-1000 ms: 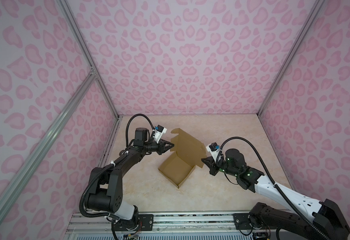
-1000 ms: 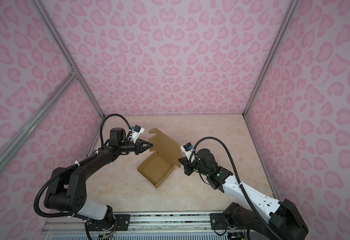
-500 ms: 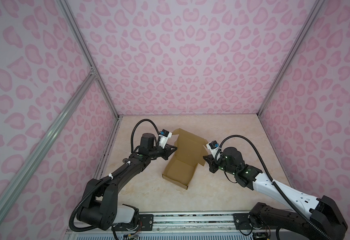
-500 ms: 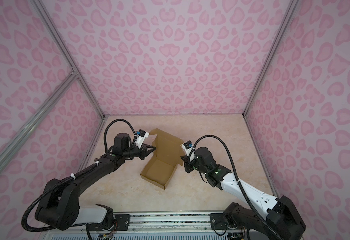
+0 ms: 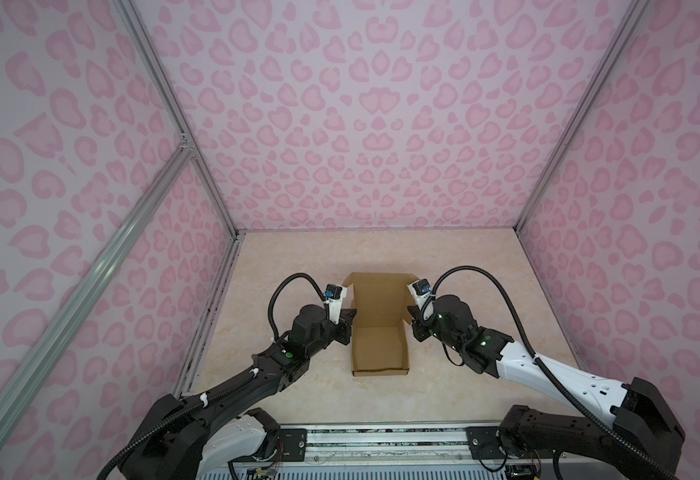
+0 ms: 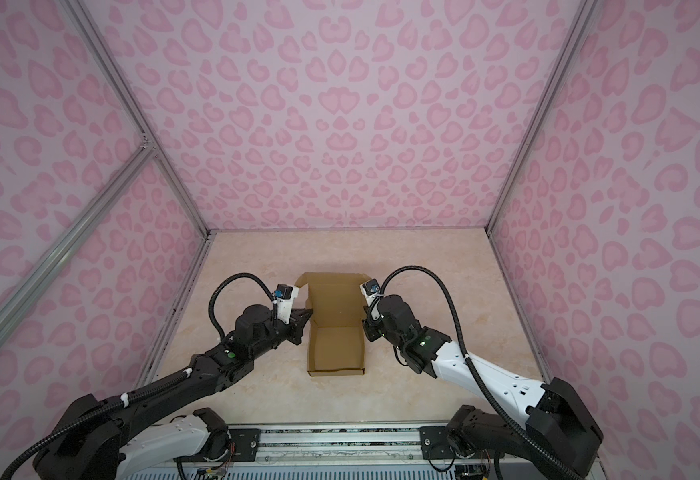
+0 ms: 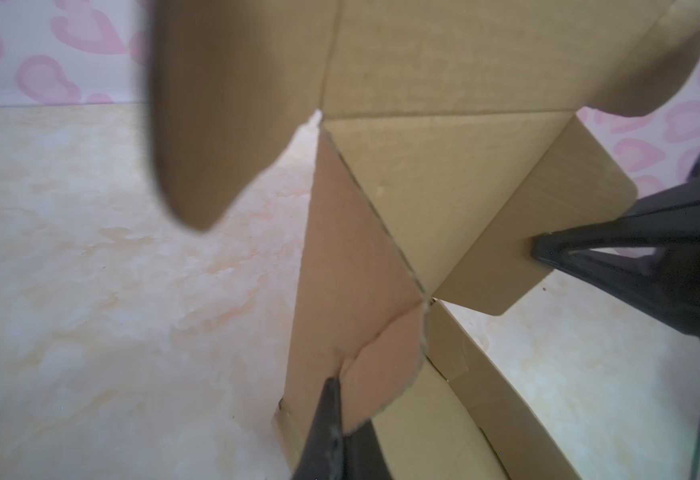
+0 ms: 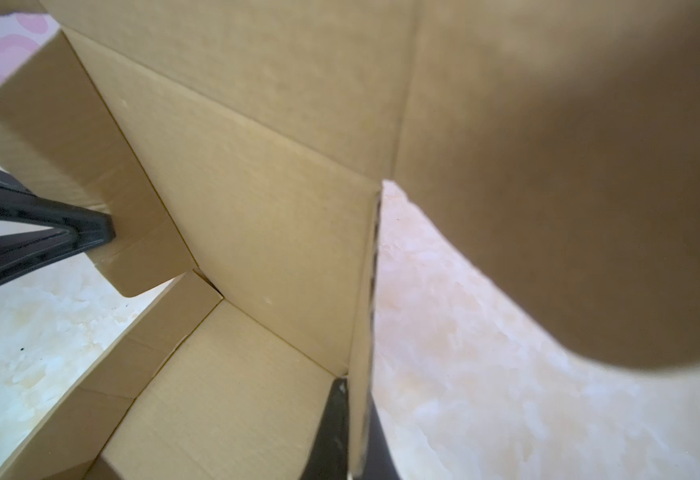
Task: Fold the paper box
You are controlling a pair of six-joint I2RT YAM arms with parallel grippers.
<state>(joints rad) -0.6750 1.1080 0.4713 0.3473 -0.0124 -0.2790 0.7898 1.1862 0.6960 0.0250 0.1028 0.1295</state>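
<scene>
The paper box (image 5: 378, 348) (image 6: 335, 347) is brown cardboard, open on top, and lies square in the middle of the table in both top views. Its lid panel (image 5: 378, 293) stands up at the far end. My left gripper (image 5: 350, 319) (image 6: 305, 318) is shut on the box's left side flap (image 7: 381, 361), which is pinched between the fingers (image 7: 326, 419). On the opposite side, my right gripper (image 5: 411, 321) (image 6: 364, 323) is shut on the right side flap (image 8: 360, 332). Each wrist view also shows the other gripper's fingertips (image 7: 547, 249) (image 8: 103, 232) at the far flap.
Pink heart-patterned walls (image 5: 381, 124) close in the beige marbled table (image 5: 298, 257) on three sides, with aluminium posts (image 5: 198, 158) at the corners. A metal rail (image 5: 381, 440) runs along the front edge, where both arm bases stand.
The box has turned from skewed to square with the front edge and shifted toward the middle. Both arms moved with it. The left gripper has closed onto the left flap.
</scene>
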